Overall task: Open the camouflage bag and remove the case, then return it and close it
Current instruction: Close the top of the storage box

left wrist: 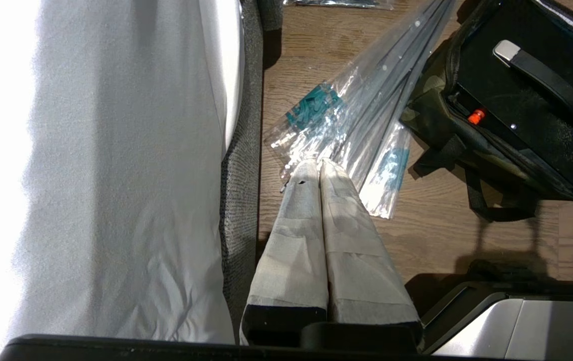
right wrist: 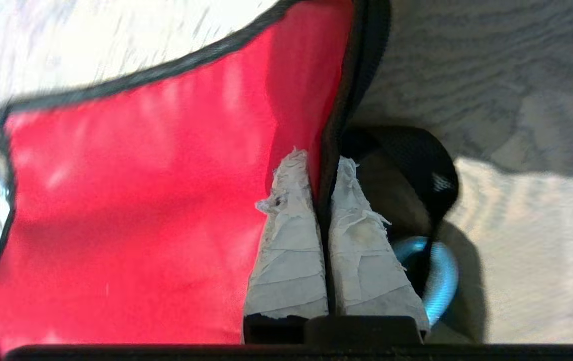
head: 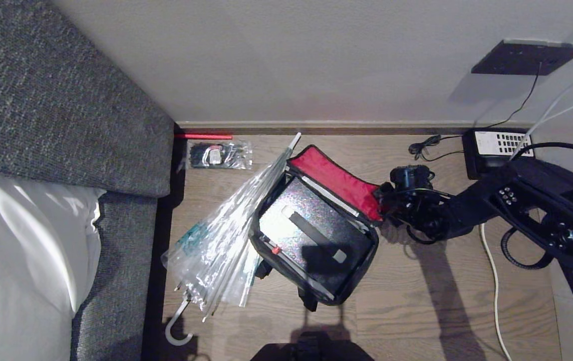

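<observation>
Dim warm light, hard floor [head: 417, 301] shadows, blown-out white bedding [left wrist: 91, 175], blurred right wrist view.

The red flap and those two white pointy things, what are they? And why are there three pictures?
It is a robot with two arms, and each picture comes from a different camera on it. One camera sits on its head, looking down at a wooden floor. The other two sit on its wrists, just behind the fingers.

The white pointy things are its fingers, wrapped in tape. In the right wrist picture the right gripper is shut on the edge of the red flap. That flap is the lid of the camouflage bag, red on the inside. In the head picture the bag lies open with a dark case inside.

The left gripper is shut and holds nothing. It hangs above a clear plastic-wrapped umbrella that lies beside the bag, next to a grey sofa.
</observation>
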